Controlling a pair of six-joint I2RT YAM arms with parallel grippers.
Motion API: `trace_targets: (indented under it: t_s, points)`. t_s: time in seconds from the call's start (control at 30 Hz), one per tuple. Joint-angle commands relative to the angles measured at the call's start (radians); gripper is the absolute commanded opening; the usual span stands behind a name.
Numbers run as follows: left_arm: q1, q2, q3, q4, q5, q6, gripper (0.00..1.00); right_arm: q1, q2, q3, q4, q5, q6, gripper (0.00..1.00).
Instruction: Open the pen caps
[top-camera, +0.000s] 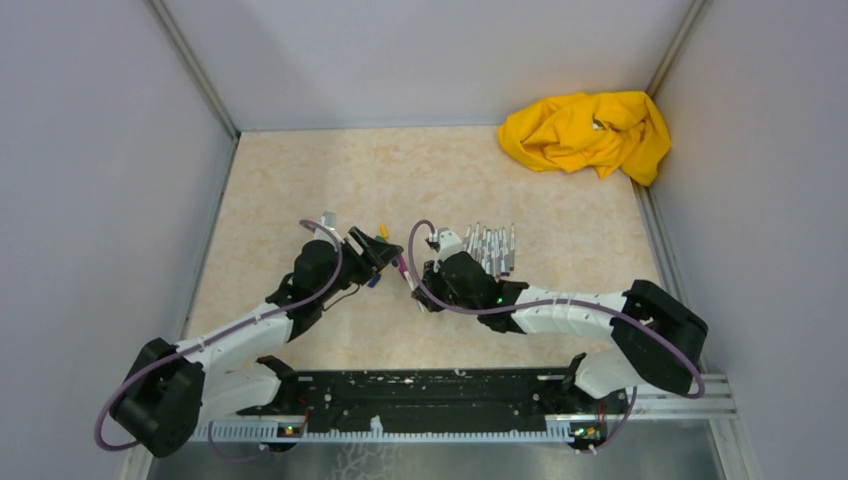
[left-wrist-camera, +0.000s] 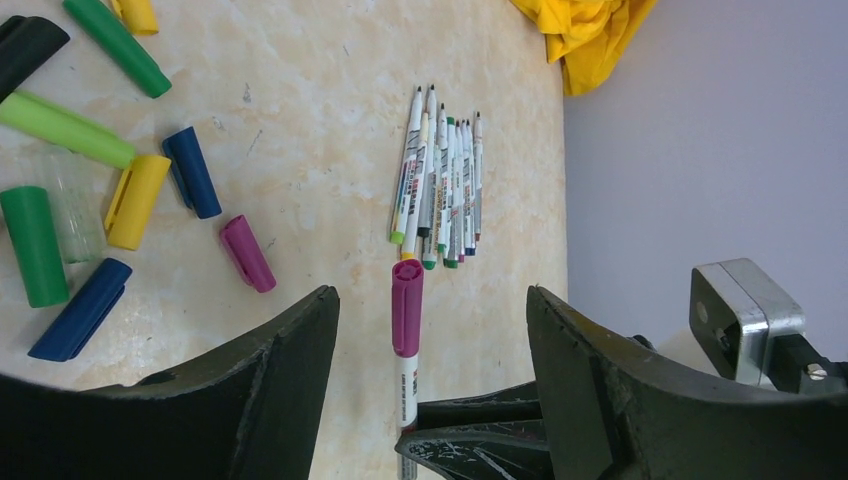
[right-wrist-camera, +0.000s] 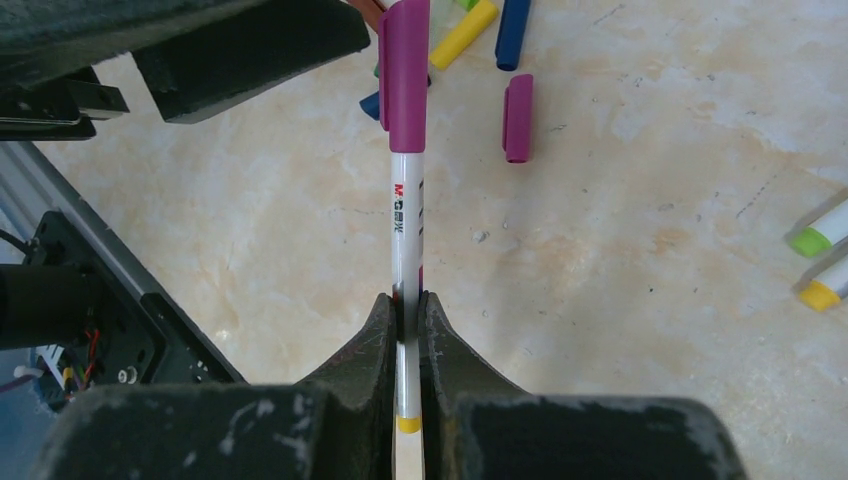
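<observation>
My right gripper (right-wrist-camera: 407, 300) is shut on the grey-white barrel of a pen (right-wrist-camera: 406, 220) and holds it above the table. The pen's magenta cap (left-wrist-camera: 407, 305) is on and points at my left gripper (left-wrist-camera: 430, 292). That gripper is open, its fingers (left-wrist-camera: 280, 380) standing wide on either side of the cap without touching it. In the top view the two grippers meet at mid-table, left (top-camera: 388, 258) and right (top-camera: 422, 275). Several loose pen caps lie on the table, among them magenta (left-wrist-camera: 247, 253), blue (left-wrist-camera: 191, 171) and yellow (left-wrist-camera: 137, 200). Several uncapped pens (left-wrist-camera: 440, 185) lie side by side.
A crumpled yellow cloth (top-camera: 590, 130) fills the far right corner. Grey walls (top-camera: 120, 180) close in the table on three sides. The row of pens (top-camera: 490, 248) lies just right of my right gripper. A black rail (top-camera: 420, 395) runs along the near edge.
</observation>
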Motion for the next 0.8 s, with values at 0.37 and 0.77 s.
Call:
trace_targets:
  t_s: [0.37,0.77]
  points:
    - [-0.008,0.1,-0.004,0.121,0.09,-0.014,0.69,0.013,-0.039,-0.014,0.097,-0.099,0.017,0.0]
    - [-0.01,0.105,-0.02,0.143,0.119,-0.012,0.63,0.014,-0.039,-0.01,0.099,-0.109,0.015,0.0]
